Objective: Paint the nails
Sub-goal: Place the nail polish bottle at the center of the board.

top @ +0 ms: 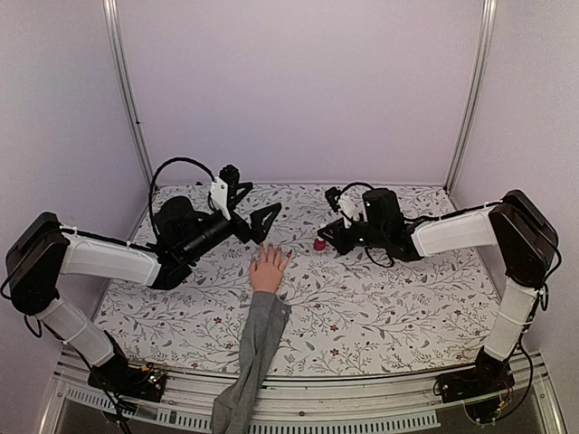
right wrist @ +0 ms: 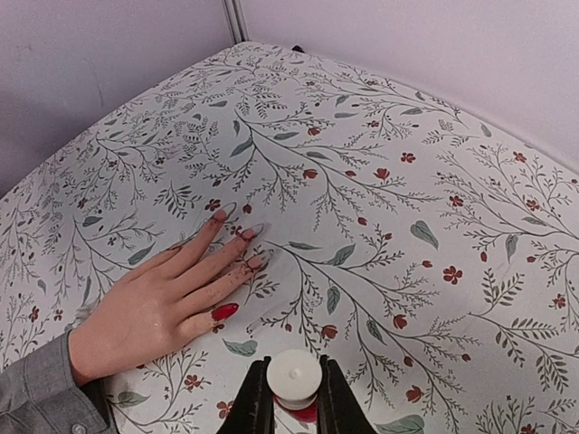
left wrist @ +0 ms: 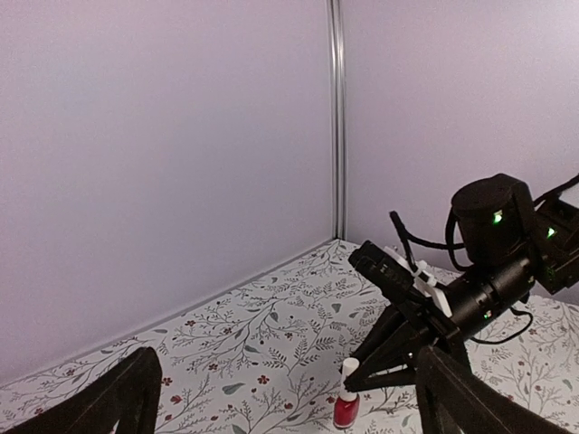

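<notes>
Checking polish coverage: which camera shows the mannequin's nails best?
Right wrist: the nails are close and distinct, and one is painted red. Top external shows the mannequin hand small, though its red nail can be made out. Left wrist misses the hand entirely.

Polish bottle (right wrist: 294,375): small, red body, white cap. It is held upright above the surface (top: 389,307); the cap sits between the right jaws and touches both.
Surface: white cover printed with grey-green vines and small red flowers. It lies under and ahead of the left jaws and the right jaws.
Walls (top: 298,90): plain lilac, beyond both sets of jaws.
Corner posts (top: 129,99): metal, upright, one past each set of jaws.
Rail (top: 380,389): pale metal, along the near edge, well behind the jaws.
</notes>
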Robot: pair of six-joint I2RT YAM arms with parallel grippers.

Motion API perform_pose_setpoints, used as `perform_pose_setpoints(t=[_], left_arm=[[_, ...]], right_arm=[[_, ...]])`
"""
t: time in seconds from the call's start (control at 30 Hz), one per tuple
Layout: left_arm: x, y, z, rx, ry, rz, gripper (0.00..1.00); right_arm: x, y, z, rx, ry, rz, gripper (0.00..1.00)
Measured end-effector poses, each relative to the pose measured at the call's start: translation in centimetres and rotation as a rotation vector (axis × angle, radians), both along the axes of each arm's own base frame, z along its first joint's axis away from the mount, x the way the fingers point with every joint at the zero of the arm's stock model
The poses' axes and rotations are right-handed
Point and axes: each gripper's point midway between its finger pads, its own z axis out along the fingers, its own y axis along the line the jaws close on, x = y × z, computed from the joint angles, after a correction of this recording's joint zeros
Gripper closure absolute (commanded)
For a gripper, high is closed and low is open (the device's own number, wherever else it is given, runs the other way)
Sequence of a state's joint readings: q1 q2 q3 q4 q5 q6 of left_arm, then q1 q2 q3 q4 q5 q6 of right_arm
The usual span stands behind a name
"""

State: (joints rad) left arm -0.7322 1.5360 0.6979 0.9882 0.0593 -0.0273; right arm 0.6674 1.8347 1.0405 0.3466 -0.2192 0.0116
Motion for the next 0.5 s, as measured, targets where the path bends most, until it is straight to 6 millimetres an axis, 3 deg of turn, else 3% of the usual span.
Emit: perform_pose_setpoints(t=[0.07,0.2,0.33,0.5], left_arm=[[0.1,0.1,-0.2,0.002,0.003,0.003,0.00],[0.3,0.4,-0.3,0.004,0.007,0.010,0.00],[0.3,0.5,-0.3,0.001,0.009,0.009,0.00],[0.3,0.4,-0.4,0.000,0.009,0.001,0.01]], right_arm=[[-0.6,-0.3,-0.7,-0.004,0.011,0.007,1.00],[-3.9,-1.9,-2.4,-0.025,0.071,0.047,1.00],[-7.8,-2.5,-0.6,0.010,0.065,0.123,1.00],[-13.7,-0.3,1.5,0.043,0.012,0.304,1.00]])
